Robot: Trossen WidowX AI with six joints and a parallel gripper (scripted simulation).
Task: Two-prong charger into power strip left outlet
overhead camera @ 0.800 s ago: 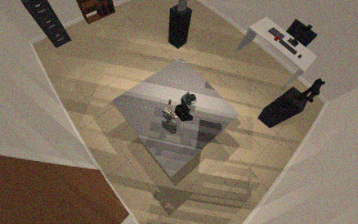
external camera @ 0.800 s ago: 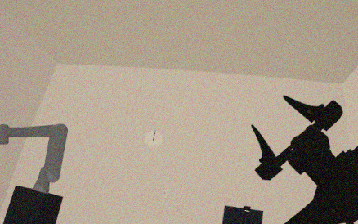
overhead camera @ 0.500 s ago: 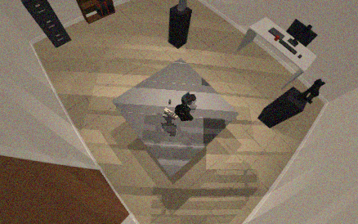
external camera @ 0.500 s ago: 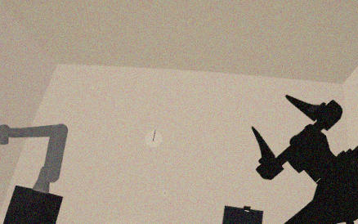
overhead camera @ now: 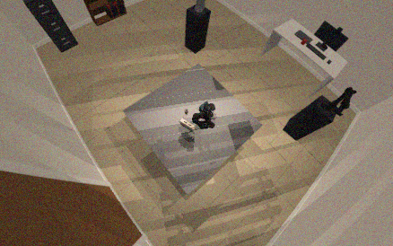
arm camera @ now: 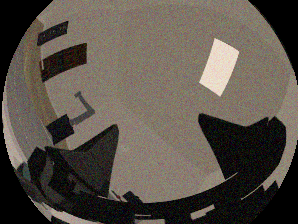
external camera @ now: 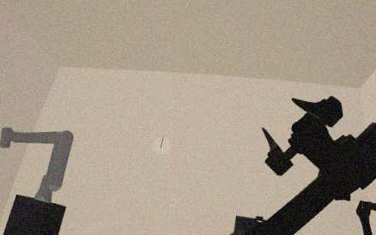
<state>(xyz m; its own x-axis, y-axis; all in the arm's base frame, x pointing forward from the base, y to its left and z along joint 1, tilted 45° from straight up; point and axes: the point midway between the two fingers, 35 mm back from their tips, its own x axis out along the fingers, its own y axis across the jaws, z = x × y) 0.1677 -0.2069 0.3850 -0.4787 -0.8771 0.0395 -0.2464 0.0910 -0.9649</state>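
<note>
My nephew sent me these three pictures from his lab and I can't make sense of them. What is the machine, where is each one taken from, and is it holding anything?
It is one robot arm with a two-fingered gripper.

The top picture looks down on a room: the arm sits on a grey table, beside a small white power strip.

The exterior picture looks up from low down, so the arm shows as a dark shape against the wall.

The wrist picture is a fisheye camera on the arm; the dark wedges are its fingers.

The gripper is open and holds nothing.
</note>
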